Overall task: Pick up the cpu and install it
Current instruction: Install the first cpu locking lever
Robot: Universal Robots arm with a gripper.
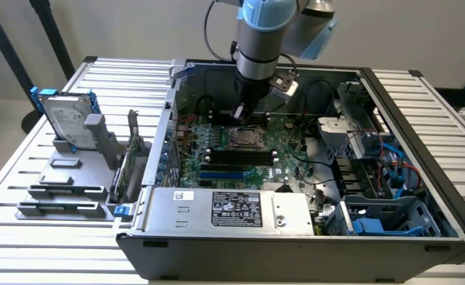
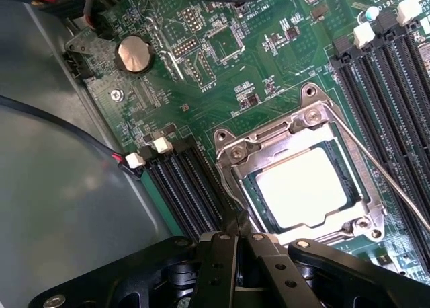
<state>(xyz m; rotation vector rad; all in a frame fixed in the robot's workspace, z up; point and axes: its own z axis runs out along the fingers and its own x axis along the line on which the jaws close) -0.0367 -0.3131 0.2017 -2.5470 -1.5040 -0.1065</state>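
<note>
- The cpu (image 2: pixel 306 187), a small flat square with a bright, shiny metal top, sits in the motherboard socket (image 2: pixel 235 153), framed by a silver metal bracket with screws at its corners. In the exterior view the cpu (image 1: pixel 243 138) lies near the middle of the open computer case (image 1: pixel 296 249).
- The gripper (image 1: pixel 241 116) hangs just above the far edge of the socket, inside the case. In the wrist view its black fingers (image 2: pixel 228 267) look drawn together with nothing between them, their tips close beside the socket bracket.
- A thin metal lever (image 2: pixel 383 177) runs slantwise along one side of the socket.
- Rows of black memory slots (image 2: pixel 181 187) with white clips flank the socket on two sides, all on the green motherboard (image 1: pixel 216 160), which is dotted with small chips. A round silver coin battery (image 2: pixel 134 54) sits farther off on the board.
- A grey metal power supply (image 1: pixel 224 211) with a printed label fills the near part of the case. Blue cables and drive bays (image 1: pixel 375 160) crowd the exterior view's right side.
- Outside the case, toward the exterior view's left, matte grey holder blocks (image 1: pixel 66 190) carry a silver hard drive (image 1: pixel 67 122) with blue brackets, standing upright, and an upright expansion card (image 1: pixel 133 157).
- Everything rests on a table (image 1: pixel 26 255) of ribbed aluminium slats, before a plain pale wall (image 1: pixel 137 29).
</note>
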